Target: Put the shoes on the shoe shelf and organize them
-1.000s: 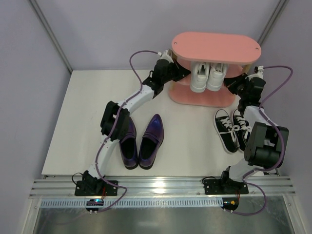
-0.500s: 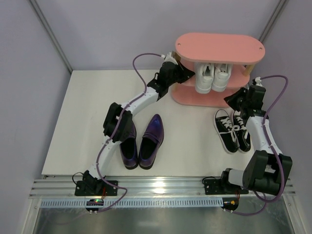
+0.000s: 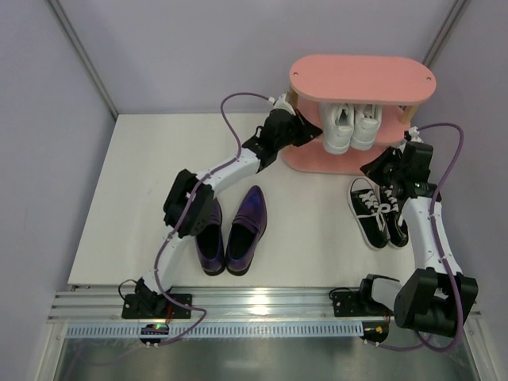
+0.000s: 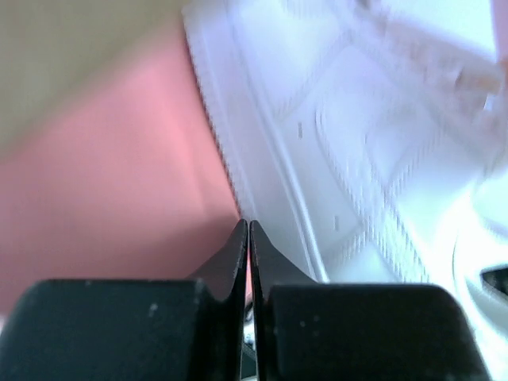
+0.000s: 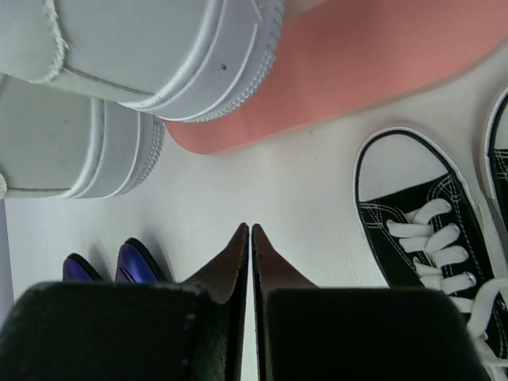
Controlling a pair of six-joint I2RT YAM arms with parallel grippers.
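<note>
The pink shoe shelf (image 3: 361,79) stands at the back right, with the white sneakers (image 3: 351,127) side by side on its middle tier. My left gripper (image 3: 312,132) is shut and empty, its tips against the left side of the left white sneaker (image 4: 357,159) above the pink board (image 4: 103,206). My right gripper (image 3: 373,167) is shut and empty, just right of the shelf's base, above the table. The black canvas sneakers (image 3: 378,210) lie on the table below it; one shows in the right wrist view (image 5: 429,214). The purple loafers (image 3: 230,230) lie front left.
The shelf's bottom board (image 5: 373,71) juts toward the table in the right wrist view, with the white sneaker toes (image 5: 143,55) overhanging it. Purple loafer tips (image 5: 119,266) show far off. A metal rail (image 3: 262,305) runs along the near table edge.
The shelf with the white sneakers has slid right, with my left gripper following against it. My right arm has stretched out, its gripper moving toward the front beside the shelf's base.
</note>
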